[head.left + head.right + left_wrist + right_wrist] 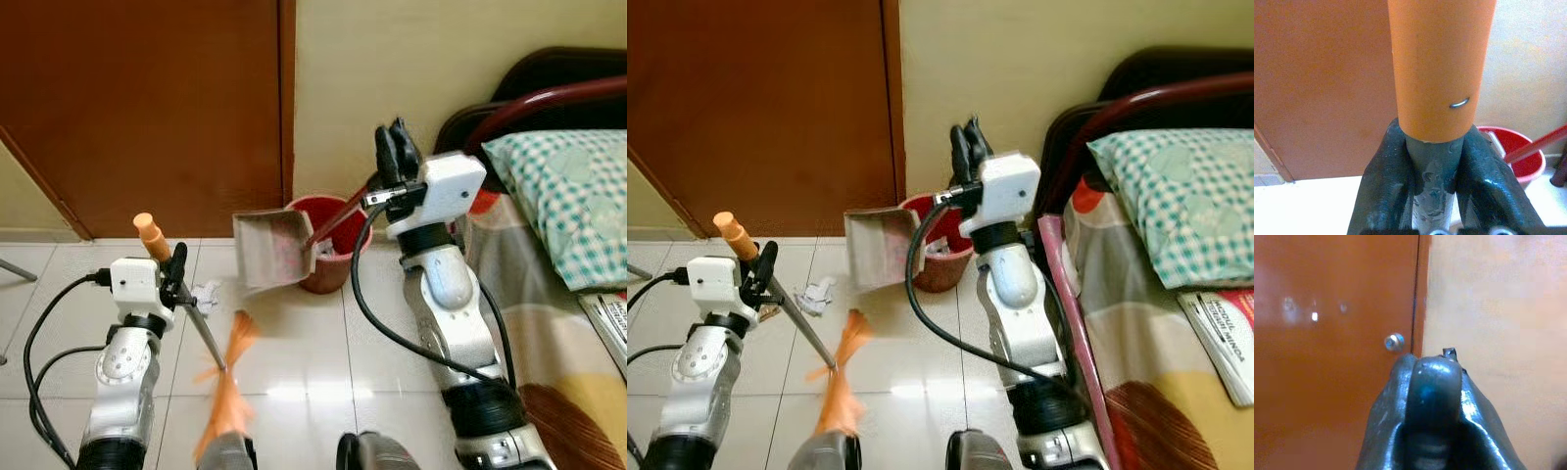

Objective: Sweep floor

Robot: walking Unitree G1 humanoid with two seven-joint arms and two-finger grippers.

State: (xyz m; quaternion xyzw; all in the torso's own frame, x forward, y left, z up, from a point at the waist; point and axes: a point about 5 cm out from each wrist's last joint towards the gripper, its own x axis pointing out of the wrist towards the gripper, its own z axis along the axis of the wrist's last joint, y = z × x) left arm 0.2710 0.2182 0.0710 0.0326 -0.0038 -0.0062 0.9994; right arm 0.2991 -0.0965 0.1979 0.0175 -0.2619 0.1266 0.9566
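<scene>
Nearest, on the tiled floor (pixel 294 343), well short of the red bin (pixel 333 257): the broom (pixel 223 392), its orange bristles blurred and low, its thin metal shaft slanting up and away toward the robot's left to an orange end cap (pixel 1440 68). Long axis tilted, head down and near, cap up and far. Likely light, stiff in the shaft, soft and springy at the bristles, so little force needed; smooth metal probably slippery, so best held just under the cap where the thicker sleeve stops any slide.

Left pincer (pixel 174 277) closed on that shaft right below the cap, both black fingers (pixel 1386 186) pressed to the grey tube.

Just beyond it, toward the bin, a crumpled scrap of paper (pixel 813 294) on the tiles, not yet swept up.

Farther on, the dustpan (pixel 272 250), raised and tipped, its tray facing the robot and touching or overlapping the bin's rim on the left; dark red handle running up and rightward across the bin mouth toward the right pincer (pixel 395 157). Probably thin, light and rigid, easy to swing off line; a firm hold well up the handle seems wise. Right pincer clamped shut, fingers pointing upward; handle probably in them, contact hidden.

Right of the bin: a bed (pixel 549 284) with a checked pillow (pixel 568 196). Behind and left of the bin: a brown door (pixel 147 108).
</scene>
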